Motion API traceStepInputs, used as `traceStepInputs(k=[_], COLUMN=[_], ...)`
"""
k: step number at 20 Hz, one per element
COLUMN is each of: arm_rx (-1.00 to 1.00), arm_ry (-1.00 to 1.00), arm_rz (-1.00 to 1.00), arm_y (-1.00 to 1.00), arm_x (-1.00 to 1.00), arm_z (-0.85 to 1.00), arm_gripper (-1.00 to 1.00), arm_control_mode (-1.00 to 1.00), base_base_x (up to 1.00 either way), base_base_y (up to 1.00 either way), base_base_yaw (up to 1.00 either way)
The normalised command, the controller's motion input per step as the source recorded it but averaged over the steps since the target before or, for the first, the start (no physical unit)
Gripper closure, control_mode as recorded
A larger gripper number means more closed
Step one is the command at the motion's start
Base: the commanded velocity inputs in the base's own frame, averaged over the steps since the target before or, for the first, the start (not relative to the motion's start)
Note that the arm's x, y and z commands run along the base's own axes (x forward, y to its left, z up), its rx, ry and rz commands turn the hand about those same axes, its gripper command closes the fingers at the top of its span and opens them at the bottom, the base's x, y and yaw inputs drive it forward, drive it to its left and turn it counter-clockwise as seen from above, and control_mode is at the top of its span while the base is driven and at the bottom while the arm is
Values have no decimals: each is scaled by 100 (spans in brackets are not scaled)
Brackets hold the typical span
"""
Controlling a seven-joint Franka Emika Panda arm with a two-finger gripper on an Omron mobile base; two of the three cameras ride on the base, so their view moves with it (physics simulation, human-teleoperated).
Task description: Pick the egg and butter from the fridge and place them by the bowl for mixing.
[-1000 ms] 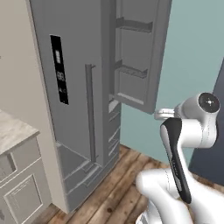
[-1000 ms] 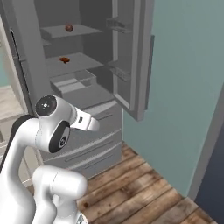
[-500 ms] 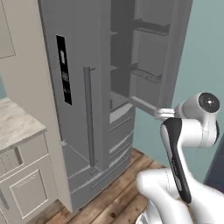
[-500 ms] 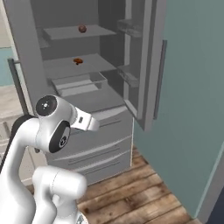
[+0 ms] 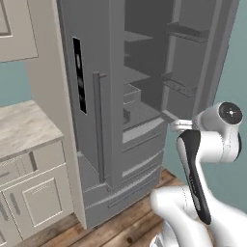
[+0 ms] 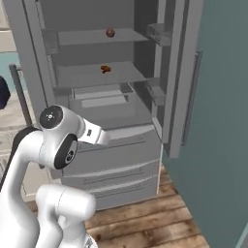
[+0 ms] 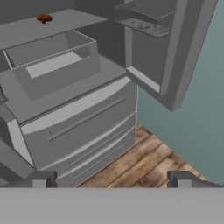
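Up on the top shelf of the fridge (image 6: 116, 145) sits your egg (image 6: 110, 32), a small reddish-brown ball toward the right of that shelf. One shelf down lies an orange-brown lumpy thing (image 6: 105, 69); don't mistake it for the egg. You can't make out the butter or the bowl from these angles.

Your gripper (image 7: 111, 178) has its jaws spread wide and holds nothing. It points low, at the clear drawer (image 7: 52, 61) and the grey freezer fronts, well below and apart from the egg.

Watch three things. The open right door (image 6: 184, 77) with its bins (image 6: 157, 34) stands just right of the shelves, so a wide swing of the arm could clip it. The egg is round and rests on a flat shelf, so a nudge from one finger before the jaws close could roll it to the back or off the edge. Reaching up from this low pose, you could also catch the shelf lip.
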Motion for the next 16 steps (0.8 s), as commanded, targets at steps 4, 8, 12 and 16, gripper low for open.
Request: traceStepInputs(k=[4, 8, 12, 16], arm_rx=[0, 0, 0, 0], arm_ry=[0, 0, 0, 0], arm_rz=[0, 0, 0, 0], arm_y=[0, 0, 0, 0], arm_x=[0, 0, 0, 0], arm_z=[0, 0, 0, 0], arm_gripper=[-100, -100, -100, -100], arm_control_mode=[100, 100, 100, 100], base_base_x=[18, 15, 11, 8], base_base_y=[-49, -53, -52, -40], base_base_yaw=[28, 24, 25, 32])
